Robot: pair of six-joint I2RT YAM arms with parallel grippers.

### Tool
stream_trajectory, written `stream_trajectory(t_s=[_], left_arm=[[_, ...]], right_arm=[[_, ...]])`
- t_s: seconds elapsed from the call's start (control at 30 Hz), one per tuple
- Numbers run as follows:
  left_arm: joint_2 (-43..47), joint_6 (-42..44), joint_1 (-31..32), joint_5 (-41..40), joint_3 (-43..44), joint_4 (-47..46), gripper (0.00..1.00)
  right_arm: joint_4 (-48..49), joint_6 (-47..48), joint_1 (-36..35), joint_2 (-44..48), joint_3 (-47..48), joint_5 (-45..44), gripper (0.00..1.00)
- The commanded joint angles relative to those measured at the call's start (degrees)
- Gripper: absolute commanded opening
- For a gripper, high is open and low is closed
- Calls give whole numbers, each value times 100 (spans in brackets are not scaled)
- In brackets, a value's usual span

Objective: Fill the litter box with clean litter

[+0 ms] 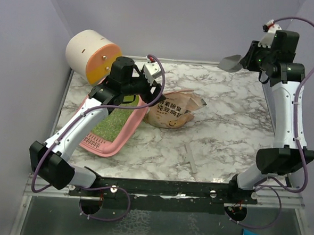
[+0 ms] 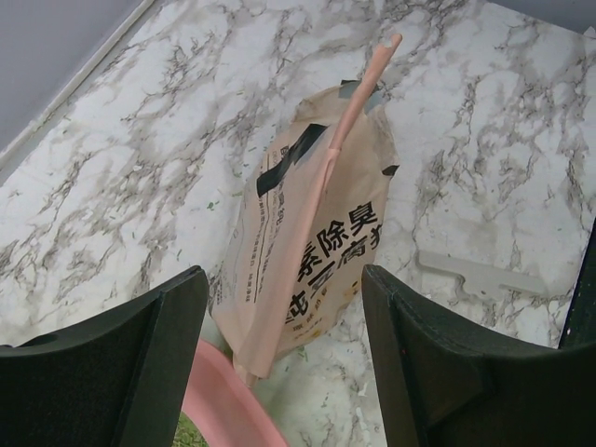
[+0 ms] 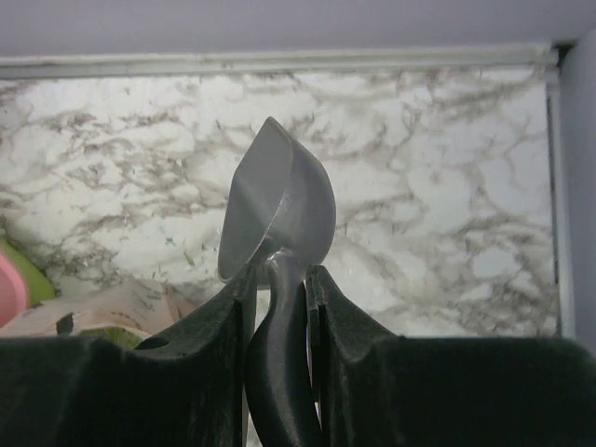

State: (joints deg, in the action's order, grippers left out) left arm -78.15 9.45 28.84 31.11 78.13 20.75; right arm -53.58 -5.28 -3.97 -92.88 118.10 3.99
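Pale lavender walls close in a marble-patterned tabletop (image 1: pixel 236 122), where the filling looks to be under way rather than finished. The litter box (image 1: pixel 112 147) sits tilted at the left side, under the left arm. Its bottom shows a grainy green layer that may be clean litter (image 1: pixel 111 122), though I cannot tell it apart from the green floor of the tray. Just beside the box's right rim lies a tan paper bag (image 1: pixel 173 110) on its side. The left claw (image 1: pixel 154 93) hovers above the box's far end, aimed at that bag, jaws wide apart and holding nothing. The right claw (image 1: pixel 248 58) is raised near the far right corner, well apart from bag and box, closed tight on the handle of a grey scoop (image 1: pixel 230 63). From the wrist view the scoop's bowl looks empty. My reading is that the step in hand is getting at the bag. The next move calls for the left claw to close on the bag's edge and steady or lift it, so that the scoop can reach the mouth or the bag can be tipped over the tray. Bold black Chinese print runs along the bag and the characters 除臭 read clearly, while the rest is creased or too small to be sure of.
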Motion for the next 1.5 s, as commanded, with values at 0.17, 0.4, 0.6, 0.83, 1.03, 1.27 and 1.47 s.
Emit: stream_trajectory(t_s=[0.17,0.4,0.6,0.83,1.03,1.27,1.47], left_arm=[[-1,508,-1,652,24,280,69],[-339,587,-2,713,191,435,68],[-889,578,16,451,586,738,50],[-910,541,64,209,756,876,9],[-778,460,213,169,629,874,7],[-757,363,367,-252,537,845,7],[-722,246,429,-548,528,698,6]], right_arm=[[1333,-233,1056,1708,-2662,3252,1],[1378,-185,1040,2600,-3635,3664,1],[1133,9,683,2589,-3670,3305,1],[681,212,-137,2533,-3589,2403,1],[630,272,-518,2409,-3834,1905,1],[419,122,-671,2548,-3709,864,1],[-130,97,-673,2717,-3200,361,1]])
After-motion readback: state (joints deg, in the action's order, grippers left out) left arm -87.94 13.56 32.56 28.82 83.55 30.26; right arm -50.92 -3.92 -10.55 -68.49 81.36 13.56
